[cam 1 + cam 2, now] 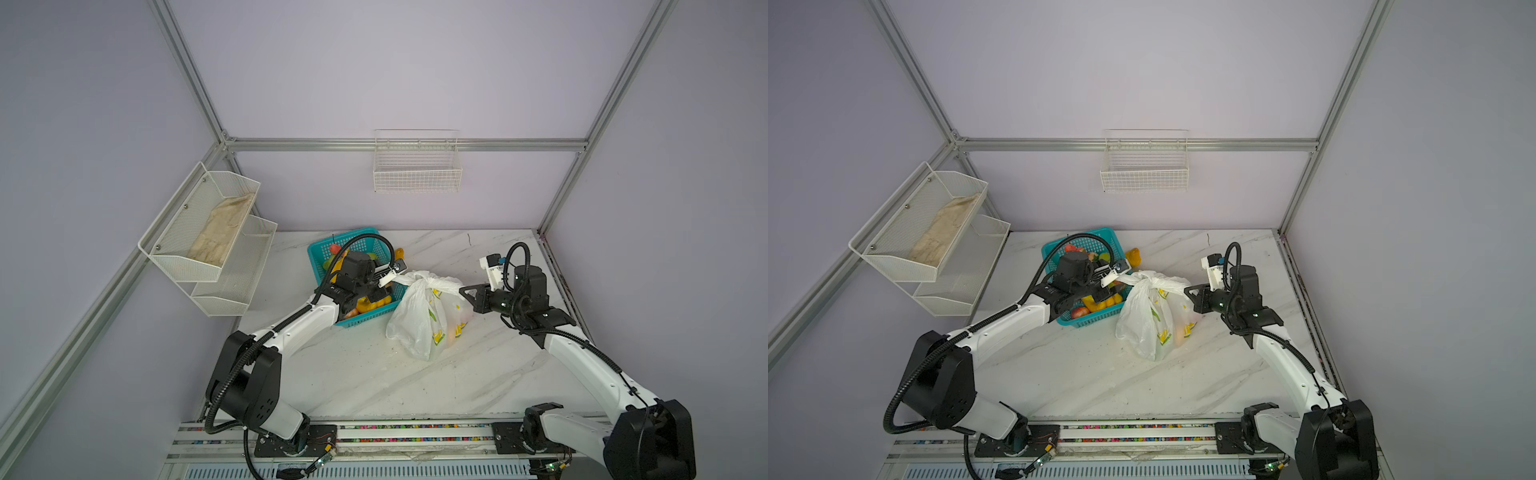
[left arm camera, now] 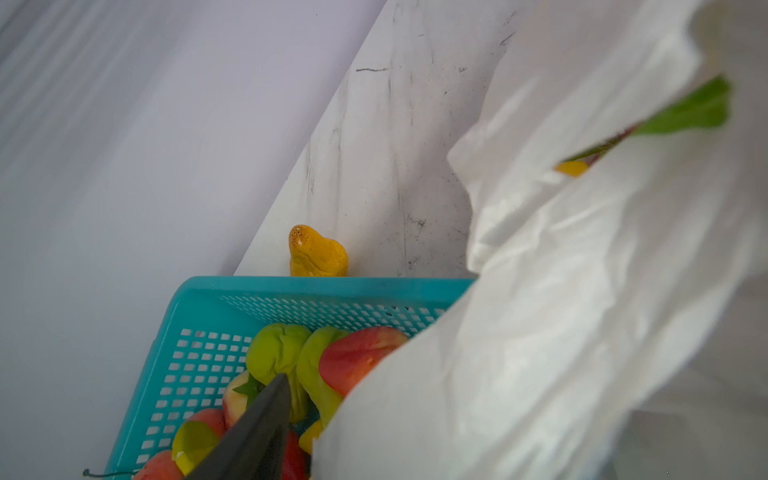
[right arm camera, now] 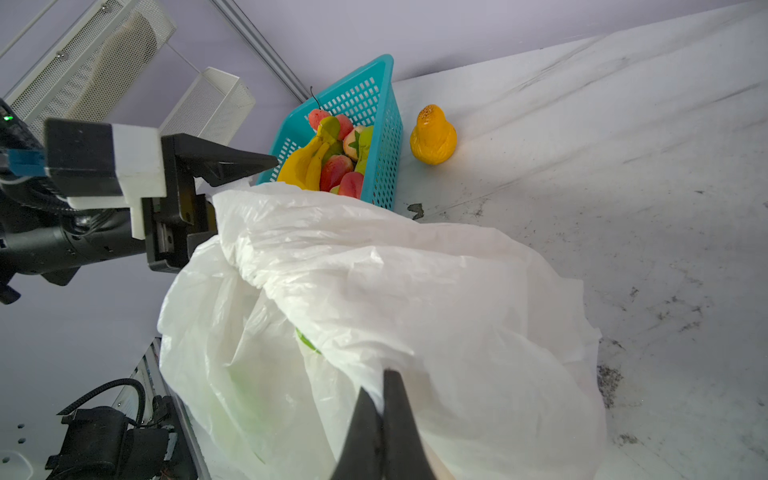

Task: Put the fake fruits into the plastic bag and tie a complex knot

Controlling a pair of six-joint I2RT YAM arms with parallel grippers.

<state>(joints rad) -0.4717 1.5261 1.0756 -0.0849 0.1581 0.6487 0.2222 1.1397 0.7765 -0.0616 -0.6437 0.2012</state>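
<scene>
Plastic bag [image 2: 561, 311] overlapping teal basket [image 2: 332, 286] of fake fruits [image 2: 357, 361], yellow fruit [image 2: 318, 253] outside

Bathing both top views in soft, even, slightly dim light from above, leaving only faint, diffuse shadows on the table [image 1: 353, 374] beside the plastic bag [image 1: 419, 324]. Bowing the frame rails [image 1: 195, 83] toward the edges of those views. Smearing the bag's film into heavy blur across the right of the left wrist view. Rendering the right wrist view sharper, though softening the right hand [image 3: 377, 382] at the bottom centre and bleaching the brightest folds.
</scene>
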